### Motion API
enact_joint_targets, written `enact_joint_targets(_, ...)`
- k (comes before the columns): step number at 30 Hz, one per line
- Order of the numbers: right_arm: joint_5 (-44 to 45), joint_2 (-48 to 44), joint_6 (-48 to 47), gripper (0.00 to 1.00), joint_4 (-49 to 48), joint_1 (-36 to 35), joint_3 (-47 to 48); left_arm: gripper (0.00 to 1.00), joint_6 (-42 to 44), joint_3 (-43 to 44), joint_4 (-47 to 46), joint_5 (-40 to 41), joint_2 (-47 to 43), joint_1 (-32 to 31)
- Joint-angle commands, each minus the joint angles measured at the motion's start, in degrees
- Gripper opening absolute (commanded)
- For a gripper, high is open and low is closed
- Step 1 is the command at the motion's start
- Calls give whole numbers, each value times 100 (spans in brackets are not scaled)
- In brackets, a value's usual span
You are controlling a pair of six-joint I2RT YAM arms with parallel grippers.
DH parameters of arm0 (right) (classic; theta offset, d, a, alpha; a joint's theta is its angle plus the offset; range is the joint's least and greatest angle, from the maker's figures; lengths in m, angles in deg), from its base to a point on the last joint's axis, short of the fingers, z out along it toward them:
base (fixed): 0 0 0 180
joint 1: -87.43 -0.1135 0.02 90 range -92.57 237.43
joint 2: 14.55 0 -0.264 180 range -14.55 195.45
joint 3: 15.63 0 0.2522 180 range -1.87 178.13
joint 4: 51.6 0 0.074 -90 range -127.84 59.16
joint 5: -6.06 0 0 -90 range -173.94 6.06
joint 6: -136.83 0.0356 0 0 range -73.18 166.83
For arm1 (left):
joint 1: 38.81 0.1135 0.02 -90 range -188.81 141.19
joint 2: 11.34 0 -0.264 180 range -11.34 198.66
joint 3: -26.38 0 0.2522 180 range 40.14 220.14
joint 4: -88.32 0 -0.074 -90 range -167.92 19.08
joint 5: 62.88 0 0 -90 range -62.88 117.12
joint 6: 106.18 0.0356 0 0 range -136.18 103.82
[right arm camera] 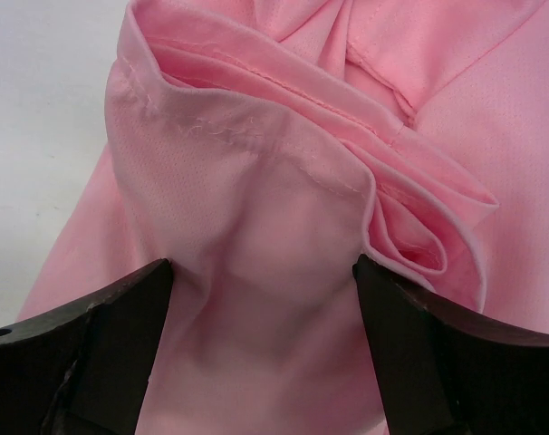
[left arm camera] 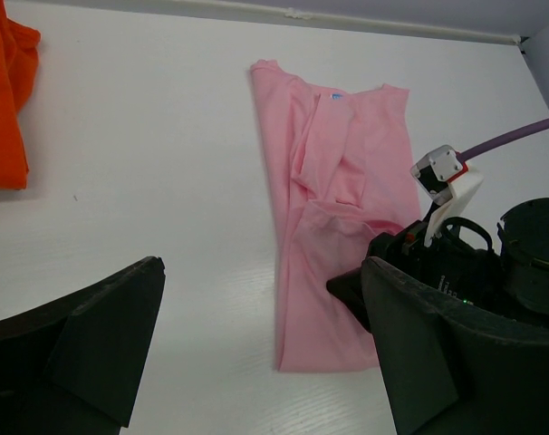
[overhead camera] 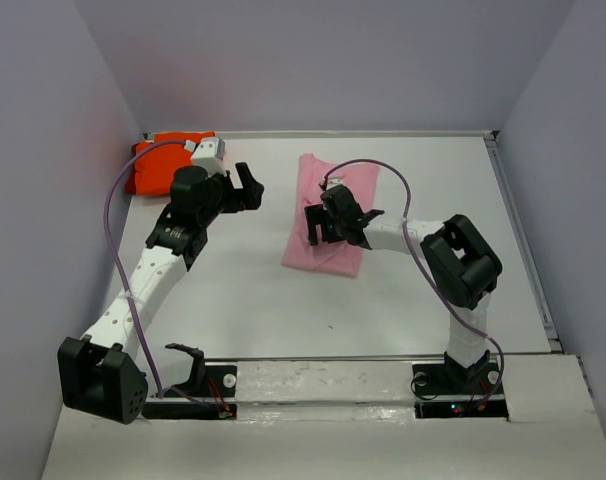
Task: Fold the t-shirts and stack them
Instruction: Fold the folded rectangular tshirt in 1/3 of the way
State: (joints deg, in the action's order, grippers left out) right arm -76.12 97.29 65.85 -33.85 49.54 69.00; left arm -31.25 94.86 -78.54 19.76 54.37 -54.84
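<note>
Between the parted fingers (right arm camera: 111,349) of the right gripper (right arm camera: 261,290) bulges the soft light-pink cloth t-shirt (right arm camera: 256,199), while the left gripper (overhead camera: 248,186) hangs open near the bright-orange cloth t-shirt (overhead camera: 158,165).

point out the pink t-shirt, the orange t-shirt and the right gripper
pink t-shirt (left arm camera: 333,217), left wrist view, bunched folds at its middle
orange t-shirt (overhead camera: 155,172), top external view, its left half
right gripper (right arm camera: 261,270), right wrist view, midway between its open jaws, over pink cloth

Light: bright, even | shadows: soft, faint | focus: top view sharp, wrist foregrounds slightly soft
</note>
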Motion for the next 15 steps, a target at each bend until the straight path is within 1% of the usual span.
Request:
enact_joint_targets(1, 475, 93, -75, 88, -188, 36, 59, 99, 92, -67, -228, -99, -50, 21)
enact_joint_targets(4, 554, -196, -57, 88, -188, 36, -20, 99, 101, -58, -228, -99, -50, 21)
enact_joint_targets(10, 634, -328, -180, 88, -197, 36, 49, 99, 101, -58, -228, -117, -15, 21)
enact_joint_targets(12, 572, -189, -233, 89, -74, 89, 163, 99, 83, -58, -228, -126, 20, 21)
enact_joint_targets(15, 100, -144, -31, 88, -12, 89, 138, 99, 48, -67, -228, -126, 73, 12)
